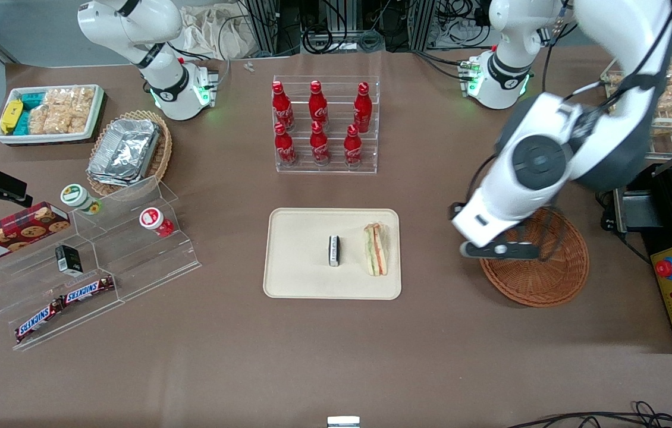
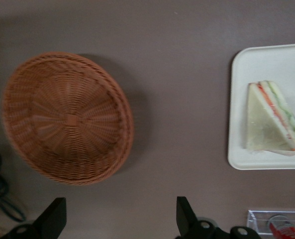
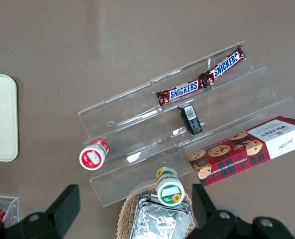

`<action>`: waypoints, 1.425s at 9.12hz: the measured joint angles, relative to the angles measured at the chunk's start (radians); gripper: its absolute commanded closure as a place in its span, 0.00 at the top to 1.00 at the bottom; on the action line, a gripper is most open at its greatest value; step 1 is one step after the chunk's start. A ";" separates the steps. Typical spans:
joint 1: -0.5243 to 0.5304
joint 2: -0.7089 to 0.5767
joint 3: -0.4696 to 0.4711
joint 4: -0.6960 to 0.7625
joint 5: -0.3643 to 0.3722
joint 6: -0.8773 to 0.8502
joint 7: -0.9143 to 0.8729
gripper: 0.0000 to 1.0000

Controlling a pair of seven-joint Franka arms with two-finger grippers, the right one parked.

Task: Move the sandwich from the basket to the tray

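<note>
— Sandwich (image 1: 376, 249), where is it now?

— It lies on the tray (image 1: 294, 261), near the tray's edge toward the working arm's end of the table. It lies flat, and the orange, red and green layers show along one long side. In the wrist view the sandwich (image 2: 273, 119) is fully inside the rim of the tray (image 2: 242, 99).

— Is something else on the tray?

— Yes, a small black-and-white block (image 1: 333, 250), beside the sandwich and apart from it, about in the middle of the tray.

— And the basket (image 1: 550, 279)?

— It stands on the table toward the working arm's end, apart from the tray. The wrist view shows the basket (image 2: 67, 118) with nothing in it, only the woven bottom.

— Where is the gripper (image 1: 499, 250)?

— It hangs above the basket's edge that is nearer to the tray, between the basket and the tray. In the wrist view the fingers (image 2: 52, 216) are spread wide, and the gripper (image 2: 118, 219) holds nothing; only bare table shows between them.

— What more is on the table?

— A clear rack with six red bottles (image 1: 319, 123) stands farther from the front camera than the tray. Toward the parked arm's end there is a clear stepped shelf (image 1: 134, 249) with two Snickers bars (image 1: 65, 300)
</note>
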 measured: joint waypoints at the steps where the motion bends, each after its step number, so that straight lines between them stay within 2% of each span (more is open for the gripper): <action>1: 0.056 -0.044 0.000 0.001 -0.041 -0.035 0.055 1.00; 4: 0.140 -0.149 0.000 0.001 -0.067 -0.103 0.127 1.00; 8: 0.149 -0.158 0.003 0.029 -0.068 -0.158 0.190 1.00; 9: 0.142 -0.164 0.028 0.030 -0.069 -0.165 0.190 1.00; 10: 0.102 -0.173 0.105 0.031 -0.078 -0.169 0.196 1.00; 12: -0.113 -0.189 0.386 0.032 -0.125 -0.169 0.216 1.00; 13: -0.188 -0.201 0.483 0.032 -0.153 -0.170 0.239 1.00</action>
